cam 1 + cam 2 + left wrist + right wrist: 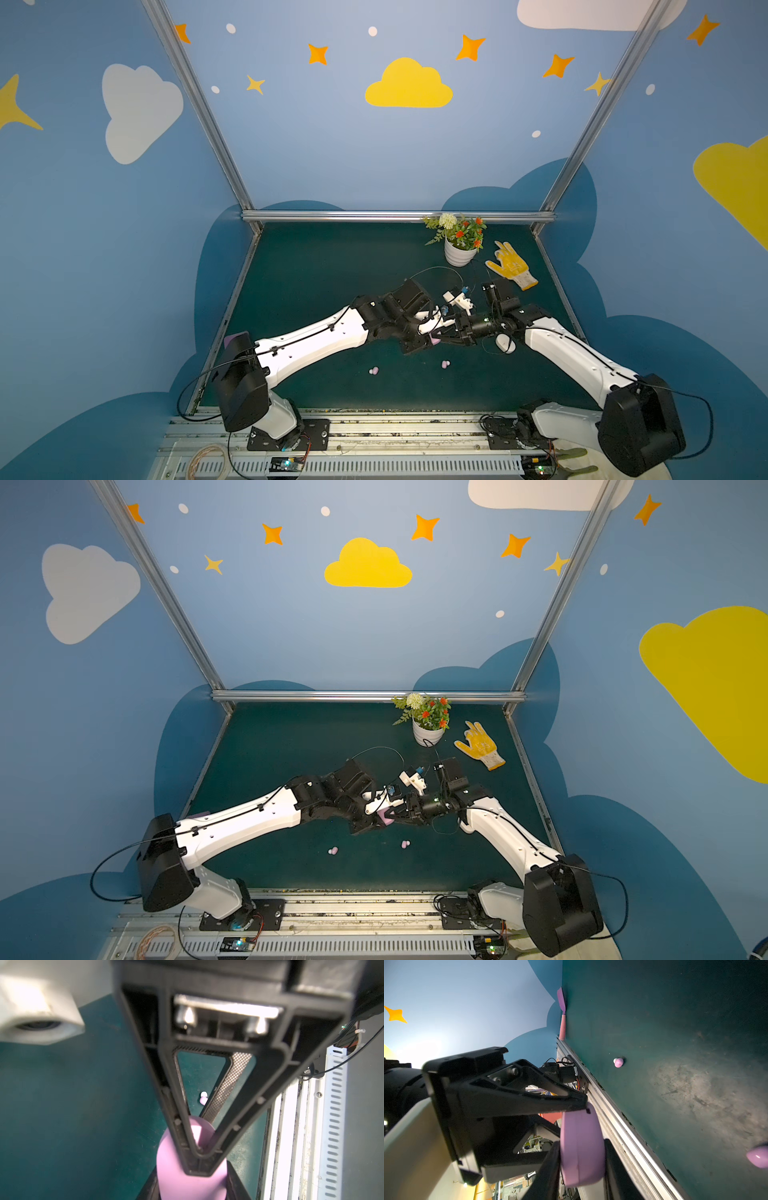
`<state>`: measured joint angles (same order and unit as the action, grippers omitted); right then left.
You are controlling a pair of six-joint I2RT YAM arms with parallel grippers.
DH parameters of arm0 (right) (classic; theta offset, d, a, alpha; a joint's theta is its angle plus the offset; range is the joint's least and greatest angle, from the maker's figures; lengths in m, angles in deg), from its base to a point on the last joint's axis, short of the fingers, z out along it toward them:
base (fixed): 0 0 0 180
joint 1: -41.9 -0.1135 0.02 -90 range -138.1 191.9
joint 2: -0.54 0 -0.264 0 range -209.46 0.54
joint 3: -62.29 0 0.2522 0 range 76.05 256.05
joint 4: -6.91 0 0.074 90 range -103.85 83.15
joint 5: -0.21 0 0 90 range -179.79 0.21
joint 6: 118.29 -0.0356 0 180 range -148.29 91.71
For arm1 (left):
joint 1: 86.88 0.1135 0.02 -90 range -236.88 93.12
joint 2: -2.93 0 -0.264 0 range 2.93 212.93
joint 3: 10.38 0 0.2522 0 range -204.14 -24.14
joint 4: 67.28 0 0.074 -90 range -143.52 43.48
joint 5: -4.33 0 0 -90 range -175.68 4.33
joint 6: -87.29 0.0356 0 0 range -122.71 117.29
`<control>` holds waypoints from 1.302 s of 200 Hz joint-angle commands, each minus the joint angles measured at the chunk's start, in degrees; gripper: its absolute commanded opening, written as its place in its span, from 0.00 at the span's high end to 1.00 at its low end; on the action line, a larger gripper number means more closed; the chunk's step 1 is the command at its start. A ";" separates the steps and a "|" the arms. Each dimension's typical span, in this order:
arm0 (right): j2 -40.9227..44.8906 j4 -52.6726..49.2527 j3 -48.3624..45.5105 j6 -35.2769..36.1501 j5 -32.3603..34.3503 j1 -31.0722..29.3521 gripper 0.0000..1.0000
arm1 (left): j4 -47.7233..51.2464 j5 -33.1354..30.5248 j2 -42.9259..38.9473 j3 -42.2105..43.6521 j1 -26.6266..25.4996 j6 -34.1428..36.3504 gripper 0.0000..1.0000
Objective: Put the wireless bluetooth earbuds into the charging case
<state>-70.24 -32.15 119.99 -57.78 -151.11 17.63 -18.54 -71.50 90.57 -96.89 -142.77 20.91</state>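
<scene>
Two earbuds (445, 364), open mat (307, 282) (near front edge)

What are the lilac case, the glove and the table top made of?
Lilac case: likely hard plastic, satin finish; smooth shell with a moulded seam line.
Glove: looks like fabric, pale cuff, yellow face, possibly a rubbery coating.
Table top: dark green matte mat, scuffed and dusty; material unclear.
</scene>
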 commanded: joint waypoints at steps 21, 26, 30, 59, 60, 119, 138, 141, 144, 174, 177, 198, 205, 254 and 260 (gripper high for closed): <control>-0.54 -0.80 2.07 0.67 -0.78 -0.51 0.78 | 0.11 0.97 -1.38 -0.98 -0.41 0.65 0.79; -0.54 -0.87 2.15 0.58 -0.71 -0.47 0.78 | 0.09 0.94 -1.39 -0.98 -0.38 0.66 0.77; -0.49 -0.86 2.11 0.56 -0.69 -0.42 0.79 | 0.09 0.99 -1.40 -0.99 -0.39 0.64 0.76; 0.30 -1.32 1.77 0.49 0.38 0.42 0.80 | -0.79 1.10 -2.12 -0.20 -0.39 0.32 0.52; 0.34 -1.33 1.72 0.45 0.44 0.44 0.80 | -0.88 1.07 -2.12 -0.11 -0.37 0.30 0.51; 5.69 1.54 -0.22 -3.78 4.40 3.41 0.80 | -12.53 -4.09 -7.51 6.04 -0.36 -13.35 0.14; 8.56 5.92 -1.96 -8.22 6.94 4.80 0.80 | -17.80 -6.09 -8.81 8.29 -0.26 -22.64 0.08; 9.07 7.08 -2.35 -9.26 7.45 5.11 0.80 | -18.82 -6.53 -9.06 8.77 -0.24 -24.25 0.07; 9.75 8.20 -2.82 -10.38 7.87 5.37 0.80 | -19.93 -6.93 -9.30 9.28 -0.18 -26.01 0.07; 15.18 17.73 -6.78 -20.13 15.52 6.09 0.80 | -33.65 -10.08 -12.50 16.03 1.02 -45.97 0.02; 15.56 18.18 -7.00 -20.73 16.04 6.11 0.80 | -34.82 -10.29 -12.81 16.61 1.13 -47.57 0.02; 18.11 23.09 -8.99 -25.33 20.31 6.12 0.81 | -39.80 -12.20 -14.32 19.31 2.33 -57.32 0.00; 18.99 25.17 -9.96 -26.82 21.57 6.08 0.81 | -41.21 -11.86 -14.45 19.88 2.79 -59.68 0.00; 23.17 34.91 -13.44 -34.12 28.55 5.32 0.82 | -52.07 -7.46 -13.98 23.33 5.42 -73.56 0.00; 23.39 36.12 -13.77 -34.77 29.28 5.05 0.82 | -53.07 -7.01 -13.68 23.40 5.70 -74.57 0.00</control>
<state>-48.60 -4.66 107.12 -87.40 -126.91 23.49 -62.71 -80.75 77.19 -74.83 -138.10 -43.29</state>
